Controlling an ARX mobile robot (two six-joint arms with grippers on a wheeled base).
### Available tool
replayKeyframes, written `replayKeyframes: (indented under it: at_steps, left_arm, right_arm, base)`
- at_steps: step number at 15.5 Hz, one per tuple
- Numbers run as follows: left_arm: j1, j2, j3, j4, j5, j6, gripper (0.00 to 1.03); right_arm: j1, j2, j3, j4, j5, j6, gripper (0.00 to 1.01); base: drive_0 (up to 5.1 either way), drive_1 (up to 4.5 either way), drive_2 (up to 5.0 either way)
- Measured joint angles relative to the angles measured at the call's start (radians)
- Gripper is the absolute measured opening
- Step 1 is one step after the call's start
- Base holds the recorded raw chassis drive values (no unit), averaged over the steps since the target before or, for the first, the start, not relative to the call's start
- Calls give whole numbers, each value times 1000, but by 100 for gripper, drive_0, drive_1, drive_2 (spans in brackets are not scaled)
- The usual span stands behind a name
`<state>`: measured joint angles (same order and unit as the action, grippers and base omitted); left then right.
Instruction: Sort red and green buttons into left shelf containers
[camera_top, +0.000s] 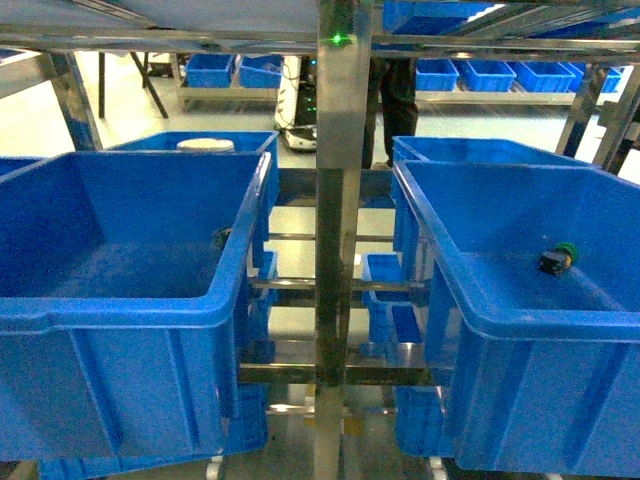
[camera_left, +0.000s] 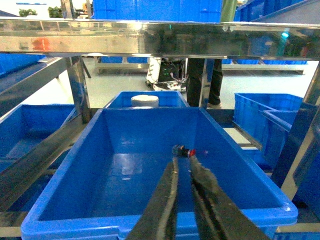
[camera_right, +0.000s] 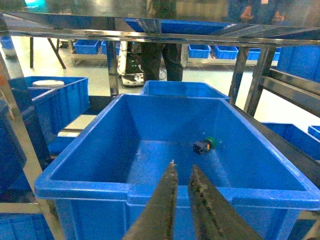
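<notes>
1. The left tool (camera_left: 183, 165) hangs over the left bin (camera_left: 70, 165), nearly clenched and grasping nothing, with a red-capped button (camera_left: 184, 150) just beyond its fingertips, pointing far.
2. The right tool (camera_right: 181, 175), nearly clenched and grasping nothing, hovers near the right bin's (camera_right: 90, 150) near rim; the green button (camera_right: 204, 145) lies beyond, slightly right.
3. No writing is readable.

Two containers sit on the shelf (camera_top: 340, 200), one at frame left (camera_top: 130, 300), one at frame right (camera_top: 520, 330), an upright post between them. A button (camera_top: 558, 259) lies inside the right container.
</notes>
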<state>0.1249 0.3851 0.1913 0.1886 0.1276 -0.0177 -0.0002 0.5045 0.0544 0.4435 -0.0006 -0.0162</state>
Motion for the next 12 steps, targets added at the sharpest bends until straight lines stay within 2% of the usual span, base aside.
replayKeyframes:
  at_steps: [3,4,5,7,12]
  left_arm:
    - [-13,-16,-16,1,-13,0,1]
    - [-76,-36,-33,1,-91,2,1]
    - [-133,-62,-56,-3,-116,2,2]
    - [-123,-101,-87,-9,-132,3,2]
    - [-125,-186,-138,-47,-129,3,2]
  right_arm:
    - [0,-24,-7,-17,0,0,1]
    - [0,-52,-13,-35,0,2,2]
    - [0,-68,-32,-10,1,3,2]
    - [0,-118,-42,-63,1,2,2]
    - [0,-260,-42,-196,1,3,2]
  base:
    - [0,0,0]
    - [0,0,0]
    - [0,0,0]
    - [0,0,0]
    - [0,0,0]
